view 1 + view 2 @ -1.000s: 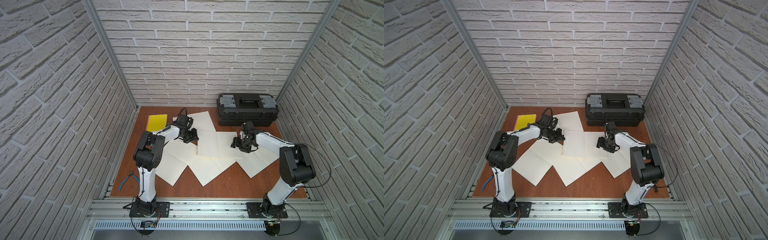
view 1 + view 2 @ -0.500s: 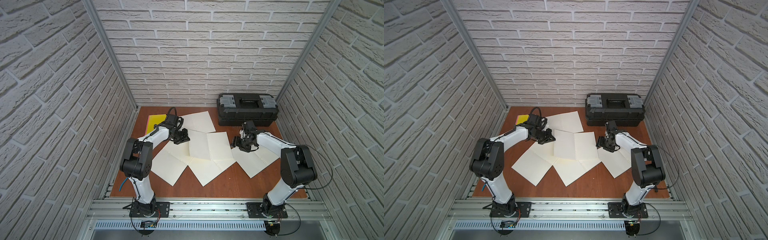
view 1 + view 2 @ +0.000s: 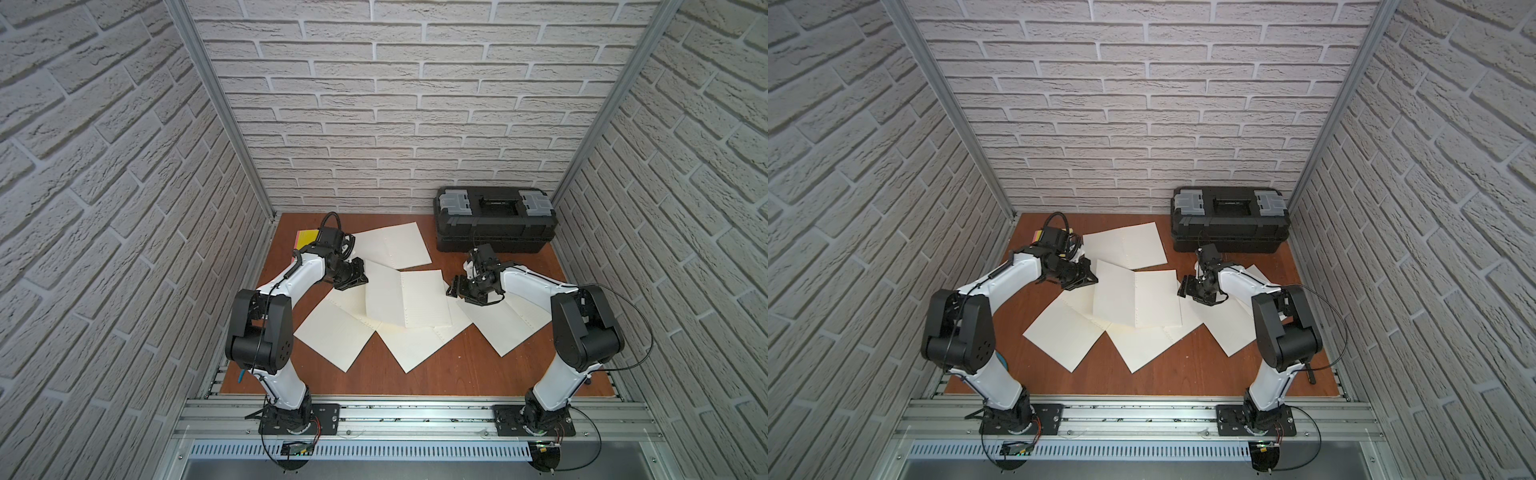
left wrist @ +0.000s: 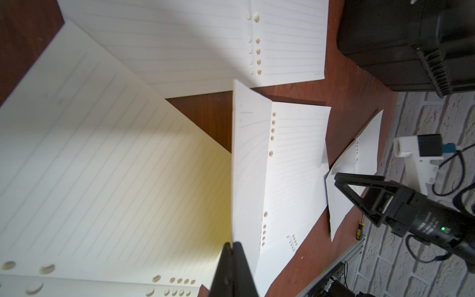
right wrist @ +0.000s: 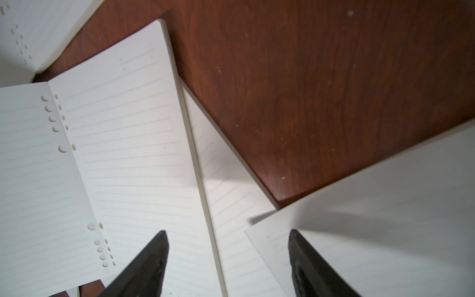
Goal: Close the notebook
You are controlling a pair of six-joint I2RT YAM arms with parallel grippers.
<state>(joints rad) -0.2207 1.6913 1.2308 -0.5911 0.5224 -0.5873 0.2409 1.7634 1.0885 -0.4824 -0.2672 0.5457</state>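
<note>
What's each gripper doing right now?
Left gripper: closed on the lifted notebook page.
Right gripper: open, holding nothing.

**Paper all over the brown tabletop**

The wooden table (image 3: 415,376) is covered in pale lined sheets with punched holes. The back spread (image 3: 390,245) lies flat near the wall. The front-left spread (image 3: 332,336), front-centre spread (image 3: 419,347) and right spread (image 3: 513,328) fan out, edges overlapping. Across the middle sits the notebook (image 3: 424,303), open, left page tilted up. Back right, a black toolbox (image 3: 494,232). Back-left corner, a yellow pad (image 3: 305,239). Front-right edge, a screwdriver (image 3: 1310,376).
</note>
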